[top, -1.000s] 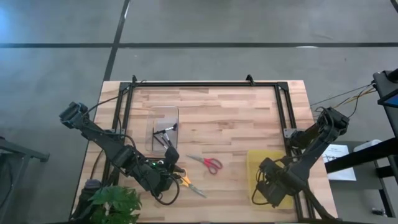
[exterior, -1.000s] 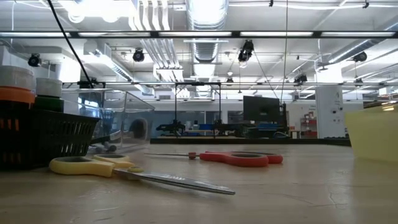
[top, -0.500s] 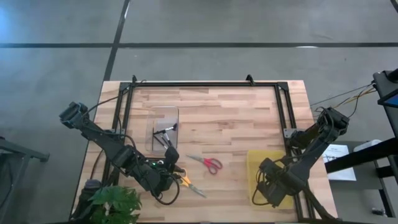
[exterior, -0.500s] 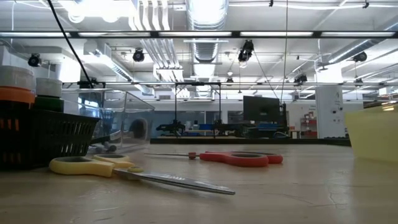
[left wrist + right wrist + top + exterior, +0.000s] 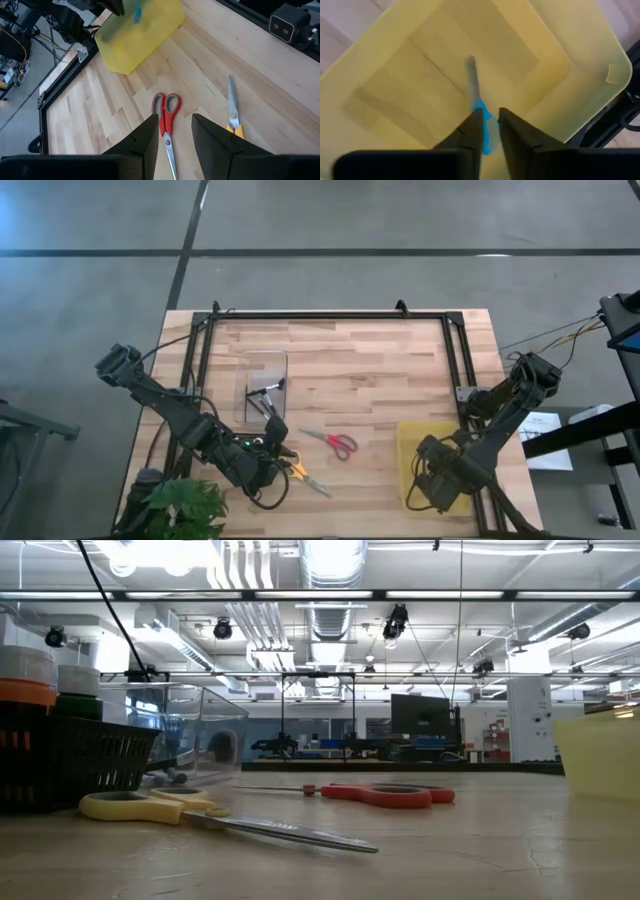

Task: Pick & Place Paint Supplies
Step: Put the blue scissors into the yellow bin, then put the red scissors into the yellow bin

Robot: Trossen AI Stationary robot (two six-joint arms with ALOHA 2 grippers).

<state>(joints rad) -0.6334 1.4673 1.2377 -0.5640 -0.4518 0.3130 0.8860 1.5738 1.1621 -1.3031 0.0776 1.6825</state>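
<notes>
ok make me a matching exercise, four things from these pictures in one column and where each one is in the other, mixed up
Things:
1. red scissors
2. yellow scissors
3. blue scissors
4. yellow bin

Places:
A. between the right gripper's fingers, above the bin's floor
B. at the table's right side, under the right gripper
C. flat on the bare wood mid-table, ahead of the left gripper
D. flat on the wood close by the left gripper, handles toward it

Pairs: 1-C, 2-D, 3-A, 4-B
</notes>
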